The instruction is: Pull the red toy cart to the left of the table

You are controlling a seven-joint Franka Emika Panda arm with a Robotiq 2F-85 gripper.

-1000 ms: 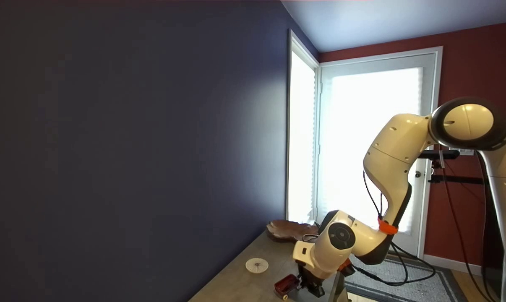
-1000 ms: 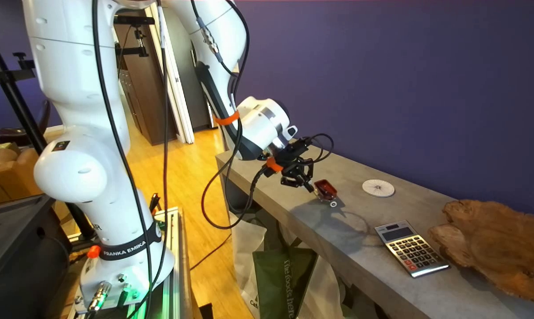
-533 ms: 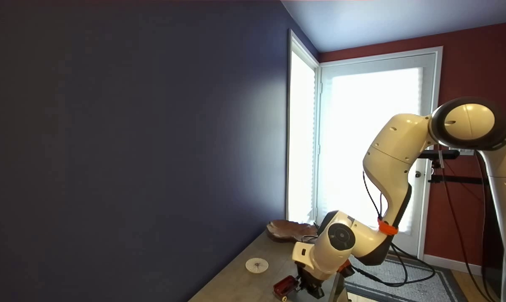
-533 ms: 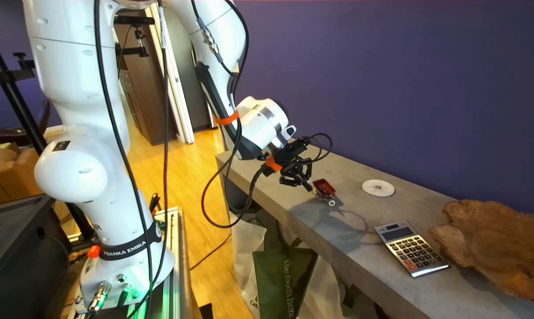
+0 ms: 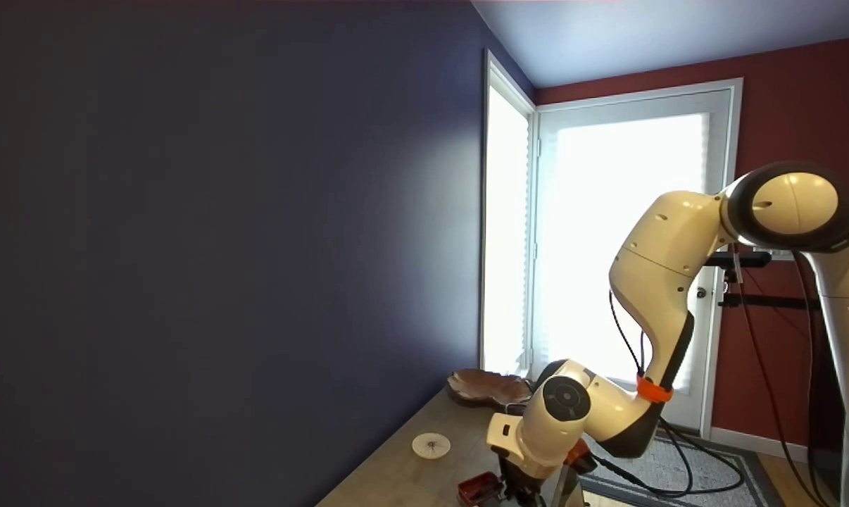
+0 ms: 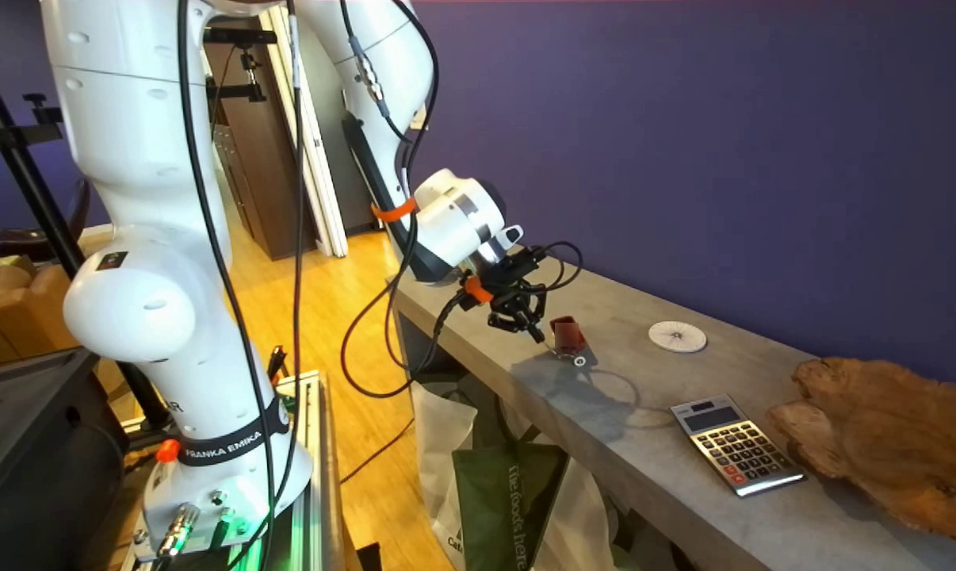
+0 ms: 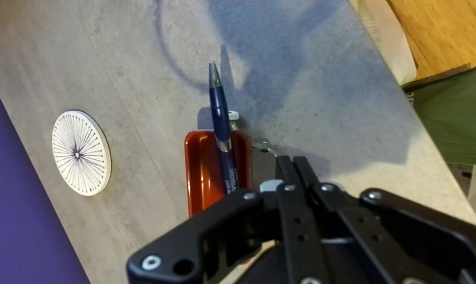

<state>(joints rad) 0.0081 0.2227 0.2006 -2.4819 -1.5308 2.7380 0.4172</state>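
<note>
In an exterior view, a small, glossy dark-red toy cart (image 5: 476, 487) is on a long grey stone-like tabletop (image 5: 396, 465), nearer to the camera than a thin white round disc (image 5: 431, 446).

In an exterior view, the black two-fingered pincer (image 6: 538, 336) is to the left of this disc, with the cart between. I judge that the taking hold is done but the pull is not finished: the tabletop goes on leftward past the pincer, away from the disc. Letting go also remains. To the right of the disc lie a flat silver calculator (image 6: 736, 444) and a rough brown wooden bowl (image 6: 882, 444) with a wavy rim.

In the wrist view, the cart is to the right of the disc; its smooth body is tray-like with rounded corners, and a slim blue pen (image 7: 221, 114) lies in it, the silver tip sticking out. The pincer's fingers are together, apparently clamped on the thin wire handle (image 7: 266, 147); the exact contact is hidden.
</note>
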